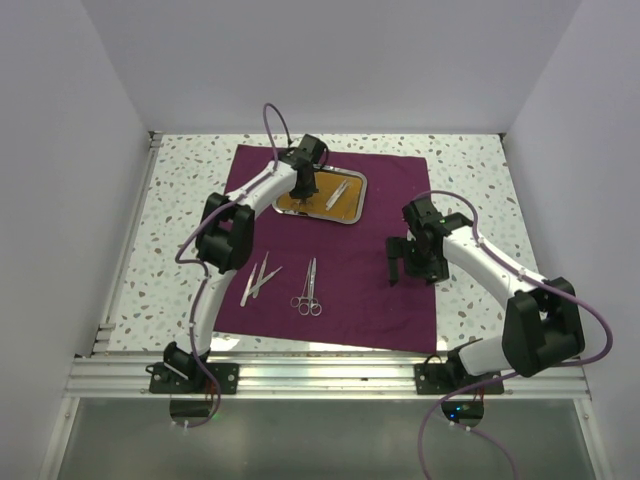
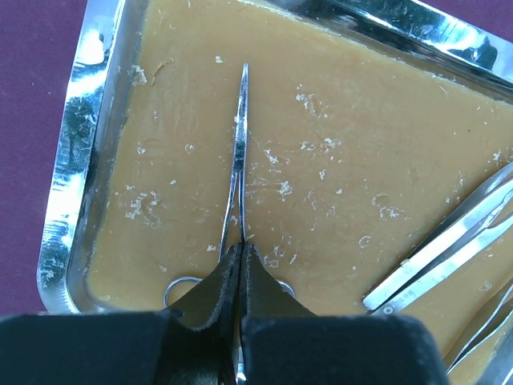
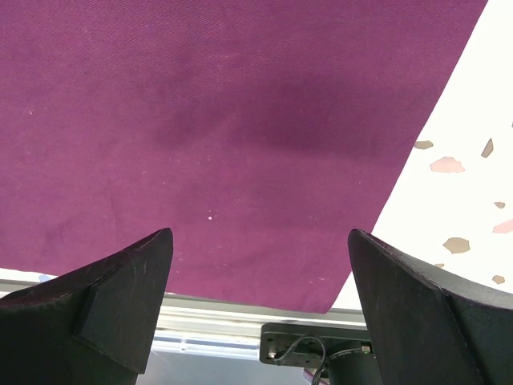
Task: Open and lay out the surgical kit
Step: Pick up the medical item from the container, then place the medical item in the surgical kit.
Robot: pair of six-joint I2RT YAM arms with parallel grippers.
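Scissors (image 2: pixel 239 160) in tray (image 2: pixel 76 160), tight between left fingers (image 2: pixel 207 303); wrist view alone

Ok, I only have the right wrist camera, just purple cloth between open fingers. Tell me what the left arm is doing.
Observer: The left gripper is over the steel tray, shut on a slim ring-handled tool lying in it.
Operator: List what else is in that tray.
Observer: Flat silver tweezers lie at its right side in the left wrist view.
Operator: Now say what is out on the cloth.
Observer: Near the left arm, slim tweezers and a pair of scissors lie on the cloth, apart from the tray.
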